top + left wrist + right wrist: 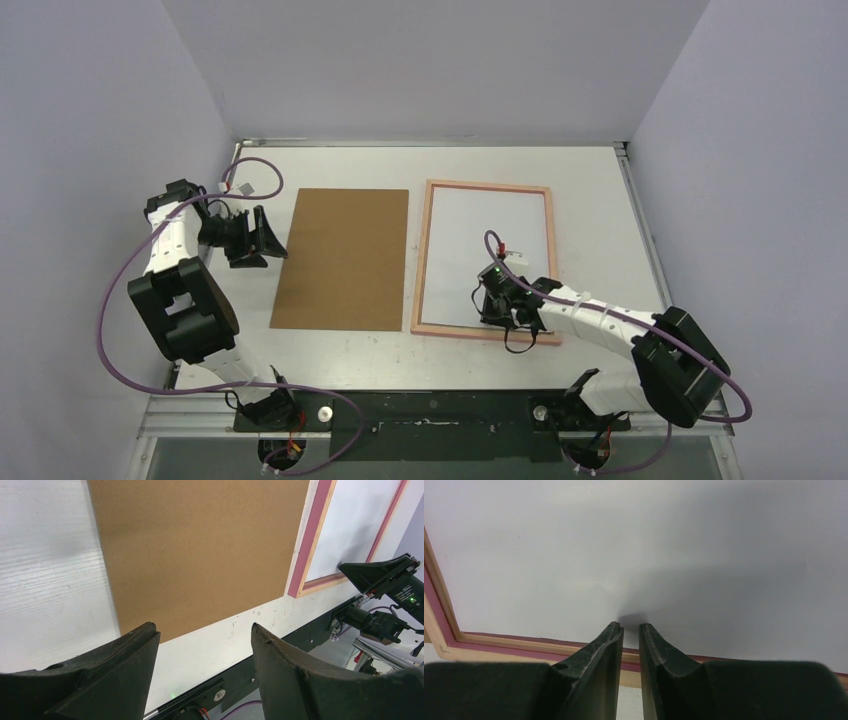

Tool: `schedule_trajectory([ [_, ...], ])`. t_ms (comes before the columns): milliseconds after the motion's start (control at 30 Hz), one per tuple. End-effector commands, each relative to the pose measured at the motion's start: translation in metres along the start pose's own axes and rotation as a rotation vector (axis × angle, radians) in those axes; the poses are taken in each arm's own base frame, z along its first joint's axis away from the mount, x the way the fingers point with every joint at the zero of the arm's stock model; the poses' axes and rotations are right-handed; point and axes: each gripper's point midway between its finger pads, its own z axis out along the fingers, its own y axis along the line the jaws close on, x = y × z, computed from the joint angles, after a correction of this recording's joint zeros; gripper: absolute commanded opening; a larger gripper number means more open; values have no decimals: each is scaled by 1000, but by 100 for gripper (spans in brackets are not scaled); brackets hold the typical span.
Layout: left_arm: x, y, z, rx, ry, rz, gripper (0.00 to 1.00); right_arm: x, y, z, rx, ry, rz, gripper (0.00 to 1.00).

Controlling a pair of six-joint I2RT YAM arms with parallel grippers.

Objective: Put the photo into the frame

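Note:
The pink frame (487, 185) lies flat on the table's right half. A plain white sheet (490, 240) fills it; no printed landscape side shows, so I cannot tell if this is the photo face down. My right gripper (497, 312) is over the sheet's near edge. In the right wrist view its tips (630, 626) are almost together with nothing between them, touching or just above the white sheet (649, 545) just inside the frame's near rail (499, 642). My left gripper (268, 240) is open and empty, left of the brown board; its jaws (204, 627) stand wide apart.
The brown backing board (343, 258) lies flat left of the frame, close to it but apart. In the left wrist view the board (200, 545), the frame's left rail (310, 540) and the right gripper's finger (370, 572) show. The table's near edge is a black rail (430, 405).

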Motion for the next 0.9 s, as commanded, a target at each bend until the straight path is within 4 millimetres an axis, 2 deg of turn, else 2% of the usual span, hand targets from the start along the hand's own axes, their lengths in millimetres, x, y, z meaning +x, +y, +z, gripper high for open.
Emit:
schedule_trajectory([
  [0, -11, -8, -9, 16, -32, 36, 65, -28, 21, -13, -62, -73, 3, 21],
  [200, -10, -5, -8, 9, -26, 40, 65, -59, 46, -48, -145, -152, -1, 26],
  [300, -8, -1, -5, 2, -15, 38, 66, -72, 77, -63, -216, -195, -8, 32],
  [400, -6, 7, 1, -11, -3, 32, 67, -72, 125, -67, -274, -223, -51, 47],
  [533, -5, 23, 11, -40, 16, 28, 67, -72, 188, -46, -303, -218, -94, 69],
  [633, -9, 33, 18, -55, 15, 26, 65, -77, 221, -21, -262, -225, -110, 80],
  [767, -15, 45, 31, -73, 16, 11, 57, -88, 243, 14, -185, -249, -107, 86],
  [867, -15, 54, 41, -94, 27, 3, 49, -99, 252, 30, -134, -283, -107, 87],
])
